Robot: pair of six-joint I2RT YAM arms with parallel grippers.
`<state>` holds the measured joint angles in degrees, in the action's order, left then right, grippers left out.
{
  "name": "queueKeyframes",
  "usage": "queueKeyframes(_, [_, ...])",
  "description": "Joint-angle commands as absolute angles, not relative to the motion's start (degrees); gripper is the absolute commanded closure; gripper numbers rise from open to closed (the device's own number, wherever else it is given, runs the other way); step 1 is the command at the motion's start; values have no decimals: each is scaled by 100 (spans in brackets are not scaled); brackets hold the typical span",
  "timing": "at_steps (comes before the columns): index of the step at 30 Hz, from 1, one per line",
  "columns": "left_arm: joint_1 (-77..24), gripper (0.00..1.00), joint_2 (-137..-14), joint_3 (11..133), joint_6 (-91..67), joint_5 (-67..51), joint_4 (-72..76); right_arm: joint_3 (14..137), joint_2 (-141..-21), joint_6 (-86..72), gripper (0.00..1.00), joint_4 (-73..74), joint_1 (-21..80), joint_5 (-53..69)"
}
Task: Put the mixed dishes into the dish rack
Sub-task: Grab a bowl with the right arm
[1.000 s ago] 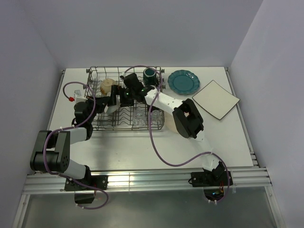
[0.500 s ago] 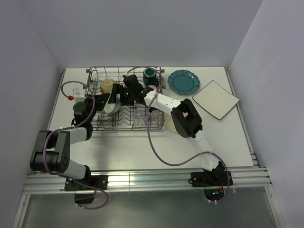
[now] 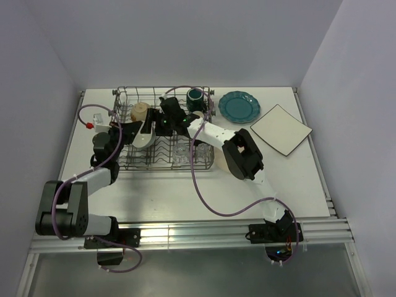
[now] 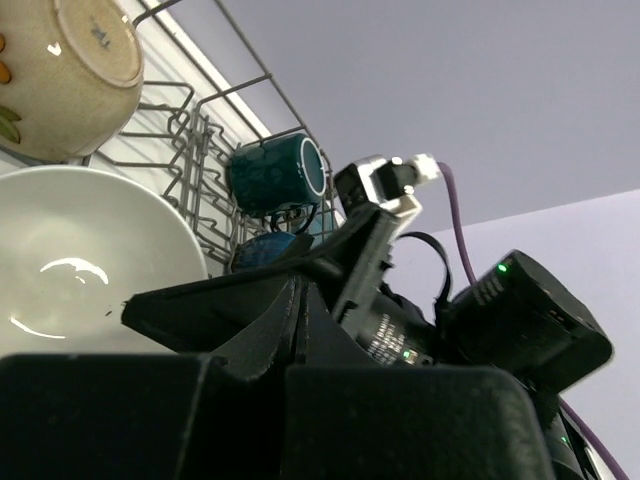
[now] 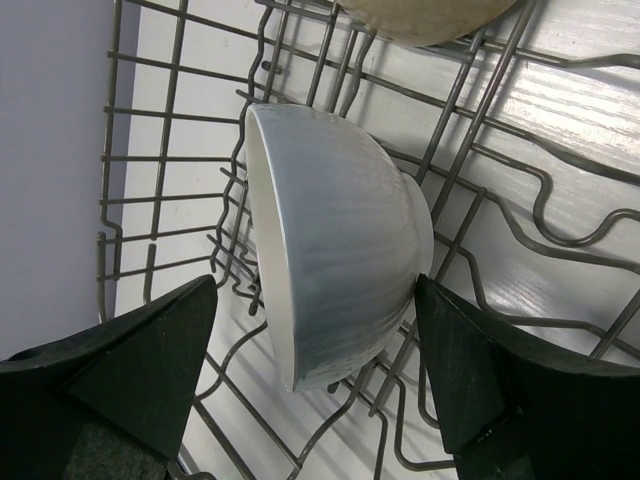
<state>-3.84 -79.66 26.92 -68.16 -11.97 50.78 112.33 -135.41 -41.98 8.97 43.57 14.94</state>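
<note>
The step in hand looks to be seating the white bowl [image 5: 340, 230] in the rack [image 3: 161, 158]. It stands on edge among the wires, with the right tool [image 5: 316, 285] spread wide astride it and the left tool [image 4: 297, 310] pinched shut on nothing nearby. The rack also holds a cream bowl [image 3: 141, 111], a teal mug [image 3: 195, 99] and clear glasses [image 3: 180, 151], while the teal plate [image 3: 239, 106] and square white plate [image 3: 281, 129] lie on the table [image 3: 154, 192] to its right. Next, I judge, the right tool must close on the bowl.
</note>
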Motion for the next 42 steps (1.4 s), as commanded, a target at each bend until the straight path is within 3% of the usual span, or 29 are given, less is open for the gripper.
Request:
queueKeyframes(1, [-378,98,-7472,2865,-6250,-1213,4677,11408,-13632,-4017,14,659,4412,1389])
queueKeyframes(5, [-360,91,-6849,2892,-5811,-1090,3992,11365,-13606,-3885,21,650,4412,1371])
queueKeyframes(11, [-352,70,-5917,2918,-4845,-949,2770,11320,-13456,-3543,31,677,4438,1108])
queueKeyframes(16, [-360,61,-5046,2708,-4457,-888,1813,11320,-13351,-3226,37,729,4491,801])
queueKeyframes(19, [-360,50,-4370,2716,-4228,-870,963,11294,-13298,-3068,38,729,4553,660])
queueKeyframes(20, [-360,41,-4281,2742,-4123,-844,706,11285,-13263,-3033,39,721,4588,642])
queueKeyframes(26, [-360,24,-3999,2786,-3438,-1116,-560,11206,-13123,-2813,41,677,4693,493])
queueKeyframes(30, [-360,20,-4139,2865,-3024,-1361,-896,11188,-13052,-2751,41,659,4746,448])
queueKeyframes(42, [-667,21,-5491,3637,-1434,-1477,-870,11557,-13104,-2707,42,861,4834,431])
